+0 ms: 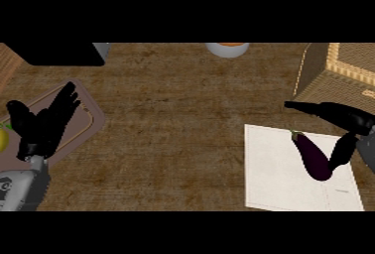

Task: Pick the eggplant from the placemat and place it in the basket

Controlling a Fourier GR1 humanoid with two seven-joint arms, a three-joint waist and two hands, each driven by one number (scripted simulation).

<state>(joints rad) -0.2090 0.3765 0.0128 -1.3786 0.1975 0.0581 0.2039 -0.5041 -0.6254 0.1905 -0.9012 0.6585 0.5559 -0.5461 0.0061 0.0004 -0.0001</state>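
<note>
Lower right of the frame: the eggplant (313, 158) lies on the white placemat (275, 173), its long body running from a small green stem at upper left toward the mat's lower right. It is flat on the mat, not yet lifted.

The right hand (344, 130) comes in from the right edge and sits over and beside the eggplant. One finger points left, above the stem end; another part of the hand (thumb or finger, hard to tell) drops down along the eggplant's right flank, touching or nearly so. The hand looks spread and not closed round the fruit; I read it as released, set to straddle the body before closing. Approaching from the side suits a long, rounded thing: fingers across the narrow width rather than along the length.

Upper right: the woven basket (344, 74), just above the placemat's far corner, so the carry should be short, mostly up the frame.

Left of the frame: the left hand (42, 124) rests with straight fingers fanned upward over a brownish tray (92, 121), holding nothing. A yellow-green object (3, 139) peeks in at the left edge beside it.

Upper edge: a pale bowl (227, 48) with something orange inside, and a dark box (62, 53) at upper left, both well away from the work.

Judged stage: pre-grasp.
</note>
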